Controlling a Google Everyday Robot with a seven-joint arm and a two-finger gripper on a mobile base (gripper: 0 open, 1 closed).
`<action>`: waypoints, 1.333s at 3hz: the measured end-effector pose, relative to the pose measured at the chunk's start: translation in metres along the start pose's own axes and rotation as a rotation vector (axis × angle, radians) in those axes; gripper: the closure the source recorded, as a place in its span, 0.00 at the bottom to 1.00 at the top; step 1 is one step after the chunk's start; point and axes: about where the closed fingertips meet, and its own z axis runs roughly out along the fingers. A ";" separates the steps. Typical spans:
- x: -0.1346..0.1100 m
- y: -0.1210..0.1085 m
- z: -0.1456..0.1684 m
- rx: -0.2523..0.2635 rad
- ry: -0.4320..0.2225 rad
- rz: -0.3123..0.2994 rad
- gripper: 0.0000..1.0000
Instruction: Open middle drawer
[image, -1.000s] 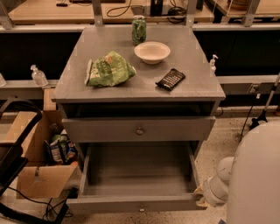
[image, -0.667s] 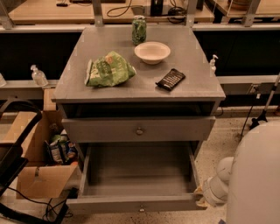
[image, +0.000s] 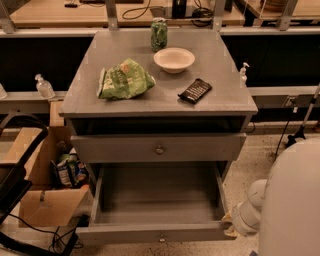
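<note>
The grey cabinet (image: 85, 100) stands in the middle of the camera view. The top drawer (image: 115, 148) has a wide flat grey front with one small round knob (image: 159, 149) at its centre, and it looks pushed in. Above it is a dark gap (image: 160, 125) under the cabinet top. Below it the middle drawer (image: 150, 233) is pulled far out and shows a plain grey inside. My gripper (image: 229, 225) is low at the right, by the front right corner of the middle drawer, well below and to the right of the top drawer's knob. My white arm (image: 292, 200) fills the lower right corner.
On the cabinet top lie a green bag (image: 122, 79), a white bowl (image: 174, 59), a green can (image: 159, 34) and a dark packet (image: 195, 90). A cardboard box (image: 47, 205) with packets, a black frame (image: 15, 175) and cables stand at the left. A rail (image: 280, 92) with bottles runs behind.
</note>
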 end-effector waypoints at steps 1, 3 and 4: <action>0.000 0.000 0.000 0.000 0.000 0.000 0.74; 0.000 0.000 0.000 -0.001 0.000 0.000 0.19; -0.001 0.001 0.000 -0.002 -0.001 -0.001 0.00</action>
